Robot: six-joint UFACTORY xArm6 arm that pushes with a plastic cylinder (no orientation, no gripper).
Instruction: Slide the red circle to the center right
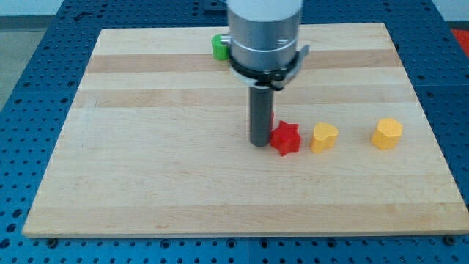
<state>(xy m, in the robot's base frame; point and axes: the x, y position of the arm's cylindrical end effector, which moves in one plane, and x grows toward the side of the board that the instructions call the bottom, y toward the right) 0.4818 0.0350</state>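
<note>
Where my tip (pixel 259 143) met the board (pixel 146 183), a red star-shaped block (pixel 286 138) touched its right side. A red sliver (pixel 272 116) showed behind the rod, shape unclear. The rod had no fingers.

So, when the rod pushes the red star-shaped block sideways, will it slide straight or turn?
The red star-shaped block looks low and flat-bottomed, so it probably slides without tipping. My tip touches its left side; the points may let it turn. It may then bump the yellow block nearby.
</note>
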